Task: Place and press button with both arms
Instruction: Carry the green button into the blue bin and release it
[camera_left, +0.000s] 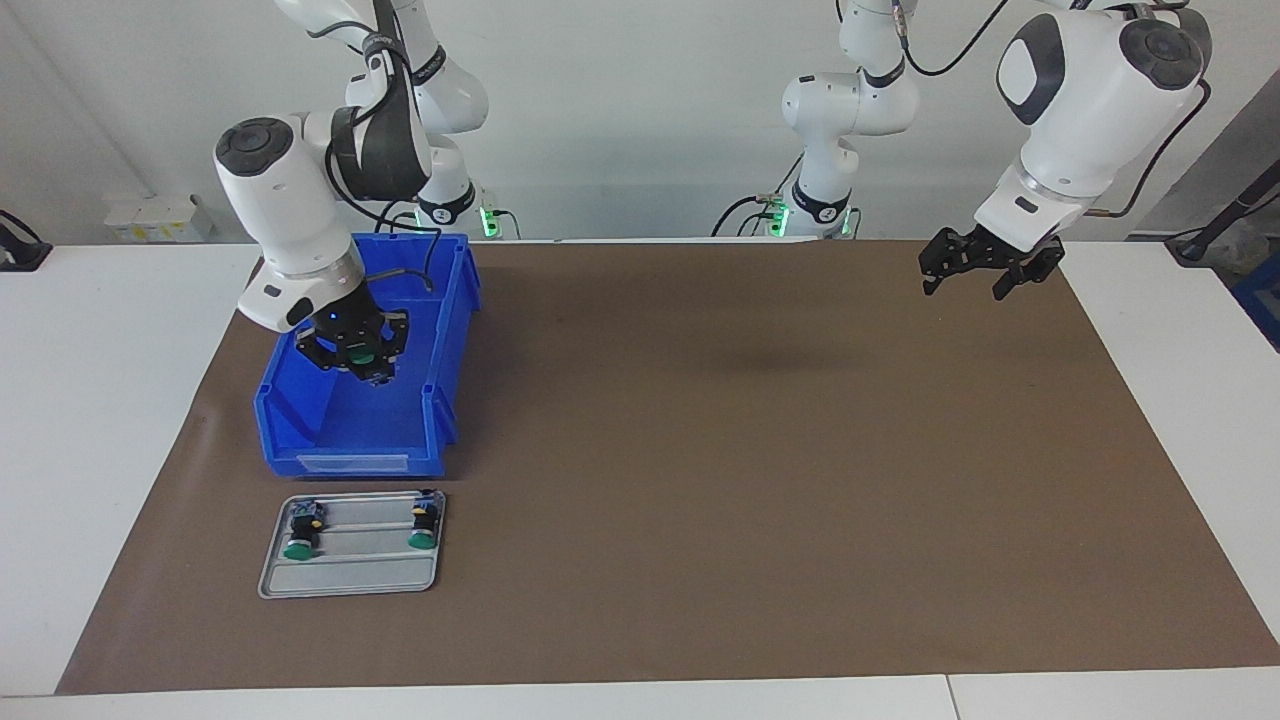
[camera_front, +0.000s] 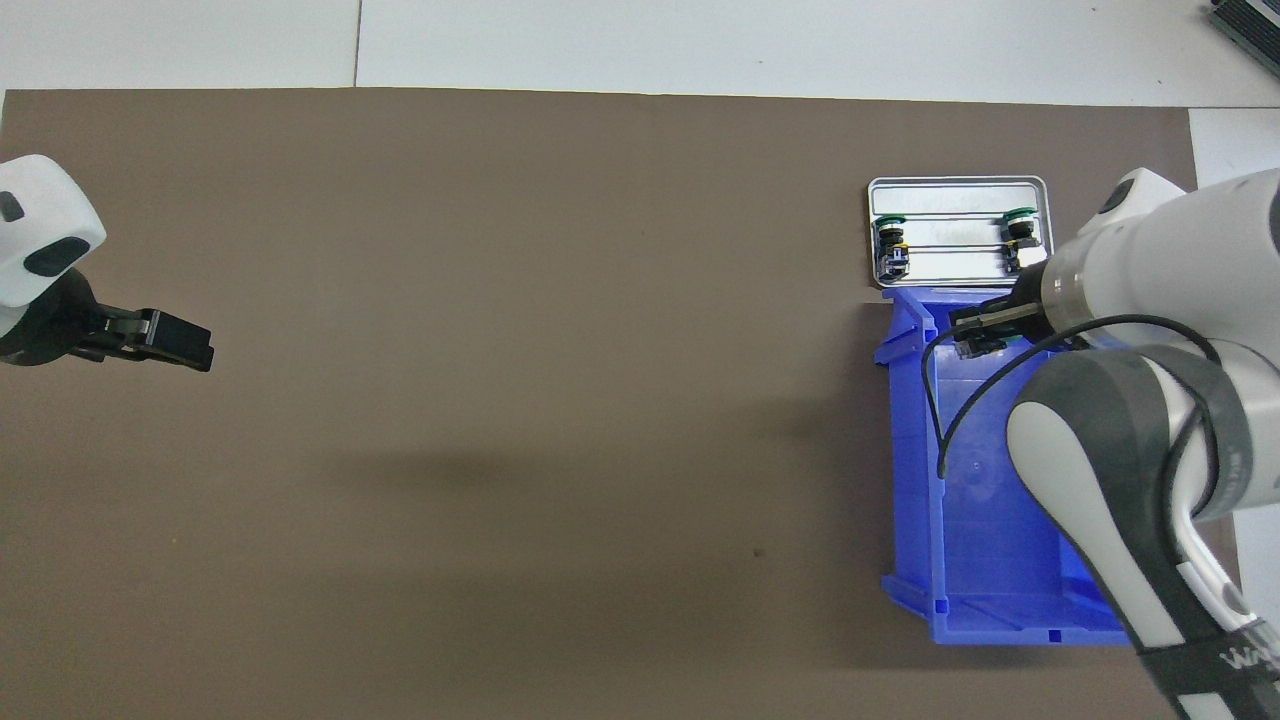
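My right gripper (camera_left: 358, 362) hangs low over the inside of the blue bin (camera_left: 340, 462), at the bin's end farther from the robots. It is shut on the button (camera_left: 362, 353), whose green cap shows between the fingers. In the overhead view the right gripper (camera_front: 975, 335) sits over the bin (camera_front: 915, 470) near the tray, and the button is hidden under it. My left gripper (camera_left: 975, 275) waits open and empty in the air over the mat's corner at the left arm's end; it also shows in the overhead view (camera_front: 180, 345).
A small metal tray (camera_left: 350, 585) lies just past the bin, farther from the robots. It holds two green-capped buttons with yellow marks (camera_left: 298, 535) (camera_left: 422, 525). The tray (camera_front: 955, 185) also shows in the overhead view. A brown mat (camera_left: 750, 480) covers the table.
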